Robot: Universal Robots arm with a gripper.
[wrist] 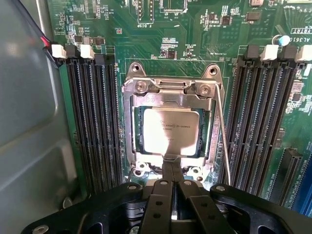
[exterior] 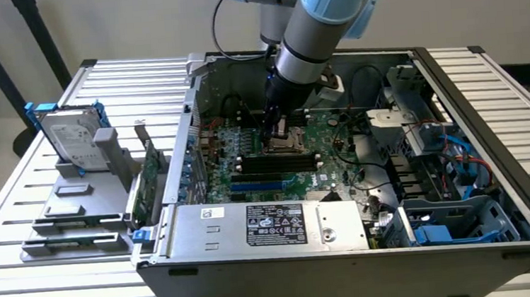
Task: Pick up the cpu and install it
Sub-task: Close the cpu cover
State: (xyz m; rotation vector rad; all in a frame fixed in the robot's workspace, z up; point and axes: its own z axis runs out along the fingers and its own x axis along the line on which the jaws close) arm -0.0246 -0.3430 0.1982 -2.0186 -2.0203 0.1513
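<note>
At the exterior view's left, a hard drive (exterior: 73,139) stands in a grey rack (exterior: 71,206) with a green card (exterior: 151,177) just beside it, both outside the open case (exterior: 350,259). Further along, inside the case, the arm (exterior: 317,31) reaches down over the middle of the board (exterior: 327,154). The wrist view looks straight down there. The cpu (wrist: 170,130) lies flat in its socket, silver top up, with the metal frame (wrist: 136,122) around it, the wire lever (wrist: 222,131) along one side and dark memory slots (wrist: 92,126) on either side. The gripper (wrist: 171,163) has its two thin fingers pressed together with nothing between them. Their tips sit at the cpu's edge, and whether they touch it I cannot tell. At the exterior view's right are the drive bays (exterior: 435,142) and blue cables (exterior: 470,164).

The cpu should be light, stiff and thin. Its polished top is probably slippery, and its underside and the socket contacts are likely easy to damage. The safe hold would be on two opposite edges of the darker rim, keeping it level, not a pinch on the lid or a push from one corner
</note>
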